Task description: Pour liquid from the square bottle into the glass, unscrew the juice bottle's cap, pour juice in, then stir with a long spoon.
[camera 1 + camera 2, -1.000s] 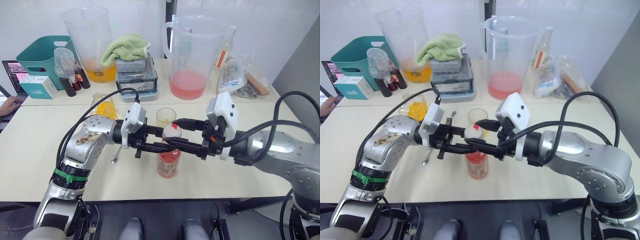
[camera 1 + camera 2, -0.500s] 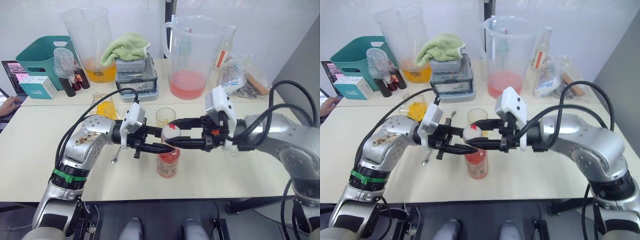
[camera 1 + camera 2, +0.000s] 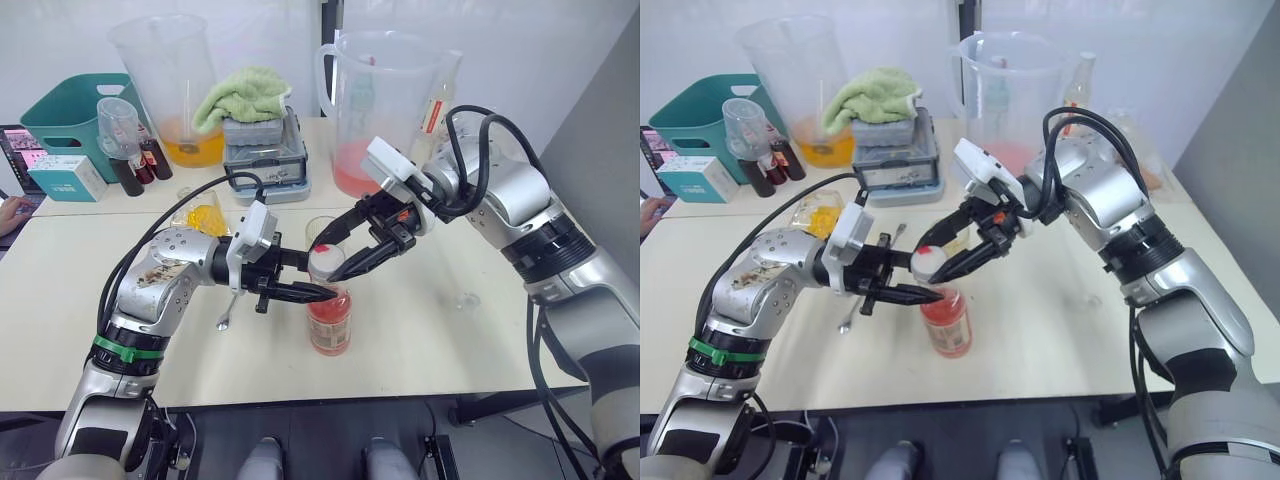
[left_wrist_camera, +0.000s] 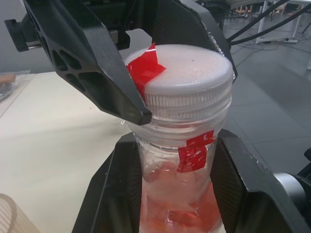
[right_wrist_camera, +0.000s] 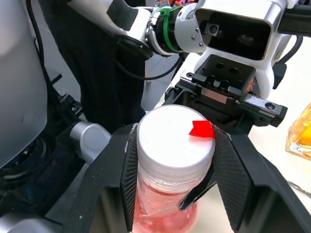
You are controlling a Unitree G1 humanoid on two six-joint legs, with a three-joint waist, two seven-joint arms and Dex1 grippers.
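The juice bottle [image 3: 331, 322] with pink-red juice stands upright on the front table. My left gripper [image 3: 318, 292] is shut on its neck just under the cap [image 4: 182, 82]. That cap is white with a red mark. My right gripper [image 3: 333, 258] comes in from the back right and is shut on the cap, one finger on each side [image 5: 129, 170]. The glass [image 3: 321, 229] stands right behind the bottle, partly covered by the right fingers. Behind my left forearm sits the square bottle [image 3: 208, 217] with yellow-orange liquid. The long spoon [image 3: 228, 320] lies beside my left arm.
On the back table stand two big clear pitchers, one with orange liquid [image 3: 180, 90] and one with pink [image 3: 385, 100]. A green towel [image 3: 240, 95] lies on grey boxes. A teal basket [image 3: 60, 120] sits far left, bags at back right. A person's hand [image 3: 8, 206] rests at the left edge.
My right arm has swung from low at the front right up to the back right, its gripper staying on the cap. The cap's red mark has moved from right to left. The left gripper keeps the neck.
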